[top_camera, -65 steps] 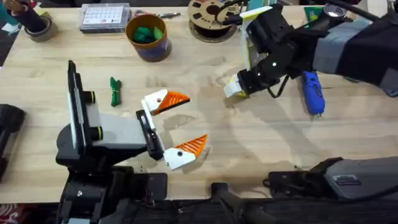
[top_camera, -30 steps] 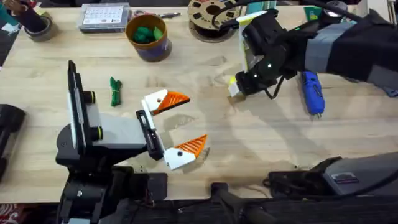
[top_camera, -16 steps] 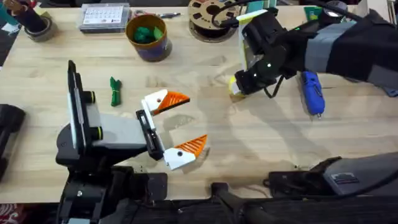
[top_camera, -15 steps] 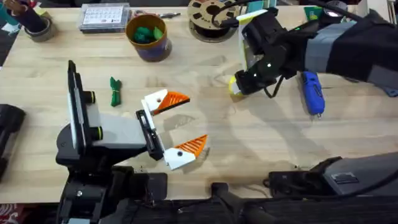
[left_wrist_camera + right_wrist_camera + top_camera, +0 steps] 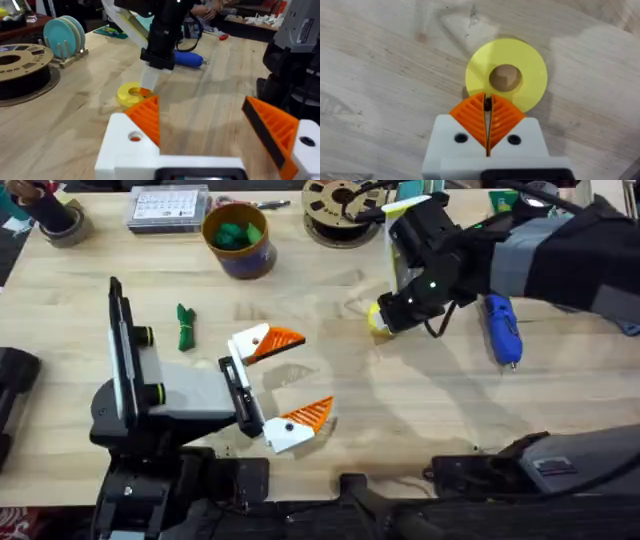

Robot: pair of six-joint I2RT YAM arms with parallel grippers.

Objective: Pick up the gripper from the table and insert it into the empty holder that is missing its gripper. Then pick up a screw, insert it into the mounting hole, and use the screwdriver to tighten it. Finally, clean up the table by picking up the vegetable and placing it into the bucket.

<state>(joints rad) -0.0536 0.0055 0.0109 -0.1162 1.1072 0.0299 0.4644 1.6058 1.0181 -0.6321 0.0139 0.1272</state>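
Matt wood table (image 5: 430,410); ring (image 5: 506,75) (prob. plastic)

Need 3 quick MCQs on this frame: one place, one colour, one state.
1. Where does the blue screwdriver lie?
A. in the bucket
B. on the table beside the right arm
C. in the left claw

2. What colour is the ring under the right claw?
A. yellow
B. red
C. black

3. How are the left claw's fingers?
A. shut tight
B. spread apart
C. holding the vegetable

Key: 1 B, it rests on the wood in the overhead view. 2 A, right wrist view shows a yellow ring. 3 B, orange pads stand well apart.
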